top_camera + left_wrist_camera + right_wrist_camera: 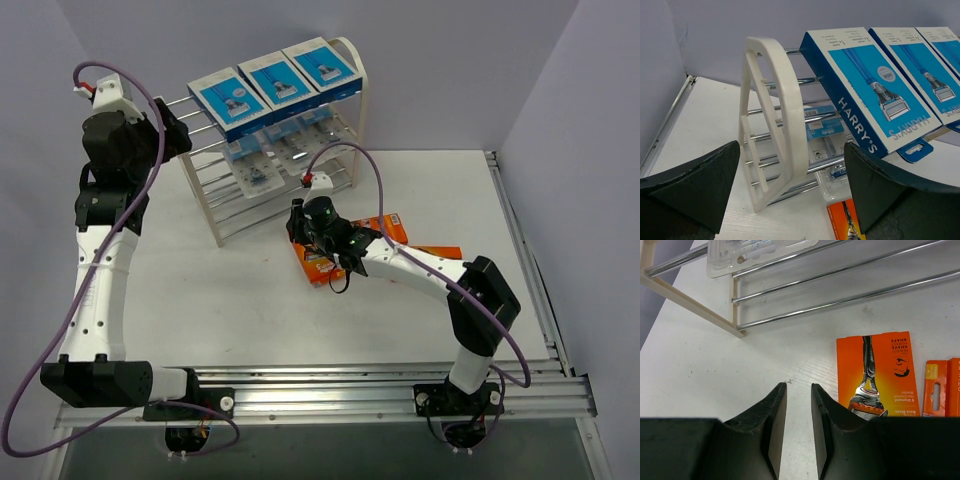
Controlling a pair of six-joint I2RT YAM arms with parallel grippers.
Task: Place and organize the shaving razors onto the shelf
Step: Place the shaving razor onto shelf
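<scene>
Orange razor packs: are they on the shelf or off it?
Off. The orange razor packs lie flat on the table, before the shelf's lowest rods.

Right hand (pixel 798 388) hovers narrowly parted; orange pack (pixel 875 372) just beside; shelf (pixel 690 302) beyond.

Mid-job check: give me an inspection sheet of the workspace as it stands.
Surface: white table carrying the shelf and loose packs.
Job's things: three blue boxes on the shelf's top tier; clear blister packs on tiers below; orange packs flat on the table, not yet shelved.
Clutter: nothing seen.
Grippers: left gripper open, empty, by the shelf's left end panel; right gripper narrowly open, empty, beside an orange pack.
Cables: a purple cable loops off each arm; contact with the shelf cannot be told.
Surroundings: plain walls, metal rail at the near edge.
</scene>
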